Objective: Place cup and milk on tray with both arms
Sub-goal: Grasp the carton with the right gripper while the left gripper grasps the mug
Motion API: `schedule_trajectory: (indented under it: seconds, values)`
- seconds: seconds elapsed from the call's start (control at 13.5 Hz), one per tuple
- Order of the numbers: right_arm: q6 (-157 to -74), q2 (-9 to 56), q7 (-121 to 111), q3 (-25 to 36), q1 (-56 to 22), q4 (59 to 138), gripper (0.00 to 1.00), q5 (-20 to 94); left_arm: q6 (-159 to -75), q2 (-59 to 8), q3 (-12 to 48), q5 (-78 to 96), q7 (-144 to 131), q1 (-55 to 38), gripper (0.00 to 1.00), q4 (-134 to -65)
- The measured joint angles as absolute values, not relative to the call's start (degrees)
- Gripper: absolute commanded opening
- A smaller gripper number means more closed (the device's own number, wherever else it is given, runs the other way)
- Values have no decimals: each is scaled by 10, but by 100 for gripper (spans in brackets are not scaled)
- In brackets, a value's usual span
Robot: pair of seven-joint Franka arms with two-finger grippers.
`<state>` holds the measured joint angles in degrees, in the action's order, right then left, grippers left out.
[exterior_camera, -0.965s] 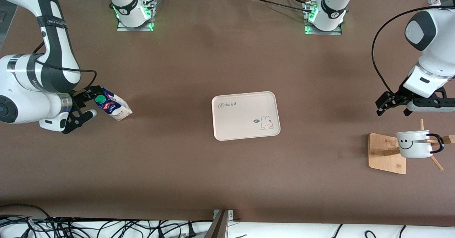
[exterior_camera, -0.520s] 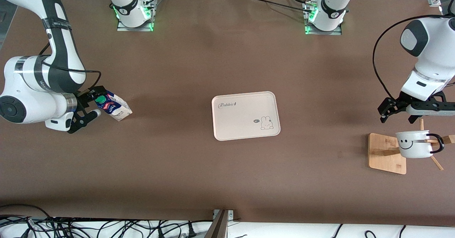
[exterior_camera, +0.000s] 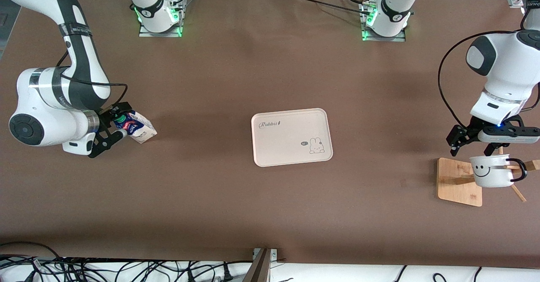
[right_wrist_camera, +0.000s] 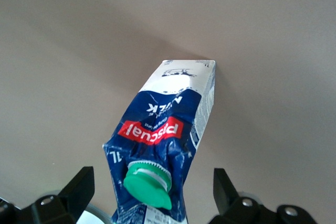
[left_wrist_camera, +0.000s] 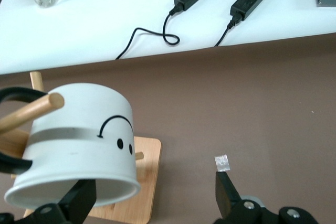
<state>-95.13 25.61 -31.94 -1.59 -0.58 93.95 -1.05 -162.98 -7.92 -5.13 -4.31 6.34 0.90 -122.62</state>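
Note:
The cream tray [exterior_camera: 291,136] lies mid-table with nothing on it. The blue and white milk carton [exterior_camera: 136,127] rests on the table toward the right arm's end. My right gripper [exterior_camera: 118,122] is open, and the carton's green-capped top [right_wrist_camera: 149,182] lies between its fingers [right_wrist_camera: 79,188] without touching them. The white smiley cup [exterior_camera: 491,171] hangs on a peg of a bamboo stand toward the left arm's end. My left gripper [exterior_camera: 471,146] is open and empty just above the cup. One of its fingers [left_wrist_camera: 79,203] is by the cup's [left_wrist_camera: 79,145] rim.
The bamboo stand's base [exterior_camera: 455,181] and slanted pegs [exterior_camera: 519,193] hold the cup; the base also shows in the left wrist view [left_wrist_camera: 144,182]. A small tape scrap [left_wrist_camera: 222,162] is at the tip of one of my left gripper's fingers. Cables [exterior_camera: 105,269] run along the edge nearest the front camera.
My right gripper has moved in around the carton's top. My left gripper has come down toward the cup. The cup, carton and tray have not moved.

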Motion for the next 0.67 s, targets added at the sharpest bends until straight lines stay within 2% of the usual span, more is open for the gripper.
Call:
schedule_trajectory:
  seconds: [0.3,0.37,0.52,0.59,0.67]
  values:
    - [-977,256,-319,-16,-6,960,100,-11,-1647,-89,-52,-50,65,18,75,-1226]
    - [-979,256,-319,-16,-6,961,94,-11,-1648,-90,-52,-50,66,20,65,-1226]
    - [-980,256,-319,-15,-6,961,59,-11,-1648,-91,-52,-51,68,23,51,-1226]
    - [-980,256,-319,-15,-6,961,49,-11,-1649,-91,-52,-52,68,25,46,-1226]
    - [-980,256,-319,-15,-6,961,46,-11,-1650,-92,-52,-53,69,26,44,-1226]
